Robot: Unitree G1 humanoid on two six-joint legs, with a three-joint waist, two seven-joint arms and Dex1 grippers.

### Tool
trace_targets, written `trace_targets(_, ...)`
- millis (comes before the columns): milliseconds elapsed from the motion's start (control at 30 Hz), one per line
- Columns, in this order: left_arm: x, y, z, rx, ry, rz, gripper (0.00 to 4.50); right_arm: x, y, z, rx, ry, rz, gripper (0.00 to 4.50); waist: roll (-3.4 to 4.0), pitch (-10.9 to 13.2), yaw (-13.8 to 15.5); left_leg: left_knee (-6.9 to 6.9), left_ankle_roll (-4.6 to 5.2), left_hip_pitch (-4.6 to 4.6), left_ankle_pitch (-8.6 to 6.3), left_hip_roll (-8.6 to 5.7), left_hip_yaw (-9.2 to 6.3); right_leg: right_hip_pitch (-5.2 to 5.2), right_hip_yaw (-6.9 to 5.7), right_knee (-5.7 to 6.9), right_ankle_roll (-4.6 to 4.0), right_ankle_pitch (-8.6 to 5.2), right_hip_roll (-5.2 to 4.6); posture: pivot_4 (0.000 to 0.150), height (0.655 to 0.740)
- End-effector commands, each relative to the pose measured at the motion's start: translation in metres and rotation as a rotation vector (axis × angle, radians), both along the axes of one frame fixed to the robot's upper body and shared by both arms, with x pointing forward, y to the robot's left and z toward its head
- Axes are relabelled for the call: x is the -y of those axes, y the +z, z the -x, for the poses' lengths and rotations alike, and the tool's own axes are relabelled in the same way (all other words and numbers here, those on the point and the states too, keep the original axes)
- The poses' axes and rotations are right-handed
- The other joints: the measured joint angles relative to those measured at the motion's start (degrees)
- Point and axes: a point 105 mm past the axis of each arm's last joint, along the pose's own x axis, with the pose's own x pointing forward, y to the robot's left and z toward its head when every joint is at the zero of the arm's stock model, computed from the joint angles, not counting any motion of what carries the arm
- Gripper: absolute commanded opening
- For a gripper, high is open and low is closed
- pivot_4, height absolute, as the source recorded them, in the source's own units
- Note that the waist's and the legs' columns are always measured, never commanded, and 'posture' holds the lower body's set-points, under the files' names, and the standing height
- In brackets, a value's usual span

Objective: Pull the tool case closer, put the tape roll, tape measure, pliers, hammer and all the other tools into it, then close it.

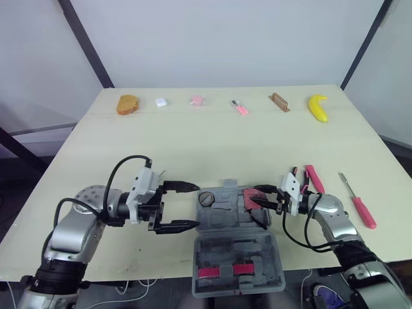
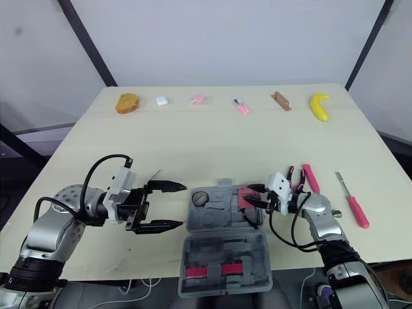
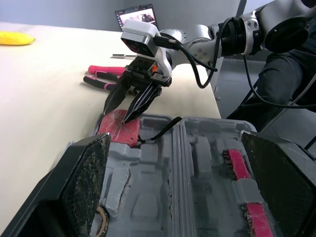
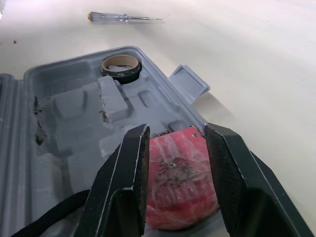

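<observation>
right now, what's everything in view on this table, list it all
table: 1, cream
tool case: 1, grey, open, near edge
tape roll: 1, black, in case, left
tape measure: 1, red, in case, right
pliers: 1, pink handles, right of case
screwdriver: 1, pink handle, far right
small screwdriver: 1, pale, left of case
banana: 1, yellow, far row right
small items: 5, orange-brown, white, pink, pink, brown, far row
left gripper: 1, black, open, left of case
right gripper: 1, black, at tape measure
</observation>
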Motion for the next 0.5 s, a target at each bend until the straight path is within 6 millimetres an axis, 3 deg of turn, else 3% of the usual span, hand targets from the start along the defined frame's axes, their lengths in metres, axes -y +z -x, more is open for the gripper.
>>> trace_targets(33,0.000,0.009,0.000,0.032,-0.014,0.007,4.50,0.003,-0.017,-0.001,-0.033,-0.029,-0.014,1.82,0.00,0.0,0.0,0.00,0.00,0.00,0.00,0.00,0.00,0.00,0.00,0.00,0.00,0.00,0.00,0.150,0.7400)
trace_targets(300,-0.002,0.009,0.001,0.034,0.000,0.010,4.50,0.002,-0.058,0.013,-0.137,0.000,0.060,1.82,-0.02,0.0,-0.1,-0.01,0.01,0.39,-0.01,0.01,0.04,0.31,0.05,-0.01,0.00,0.00,0.01,0.150,0.7400)
trace_targets(400,-0.002,0.009,0.001,0.033,0.003,0.010,4.50,0.003,-0.075,0.019,-0.174,0.023,0.147,1.82,-0.08,-0.1,-0.2,-0.16,0.03,1.04,-0.02,0.01,0.06,0.96,0.08,-0.11,-0.01,-0.02,0.02,0.150,0.7400)
trace_targets(500,-0.004,0.009,0.001,0.035,0.018,0.013,4.50,0.007,-0.092,0.023,-0.250,0.008,0.214,1.82,-0.27,-0.4,-0.2,-0.16,0.03,1.12,-0.02,0.03,0.06,0.99,0.11,-0.05,-0.01,-0.01,0.06,0.150,0.7400)
